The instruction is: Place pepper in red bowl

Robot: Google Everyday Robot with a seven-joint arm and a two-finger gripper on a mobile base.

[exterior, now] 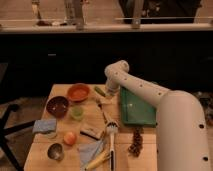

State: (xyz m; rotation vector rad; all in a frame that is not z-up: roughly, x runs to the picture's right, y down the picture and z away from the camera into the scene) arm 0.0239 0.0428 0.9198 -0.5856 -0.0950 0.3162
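Observation:
The green pepper (100, 91) is held up over the wooden table (45, 161), just right of the orange-red bowl (78, 92), which looks empty. My gripper (106, 96) hangs down from the white arm (145, 92) and holds the pepper at its right end.
A maroon bowl (57, 106) and a small light-green cup (76, 112) stand in front of the red bowl. A green tray (136, 107) is on the right. A brush (111, 131), bunch of dark red grapes, orange fruit (70, 137), grey metal bowl (55, 151), blue cloths (44, 126) and banana (98, 161) lie nearer.

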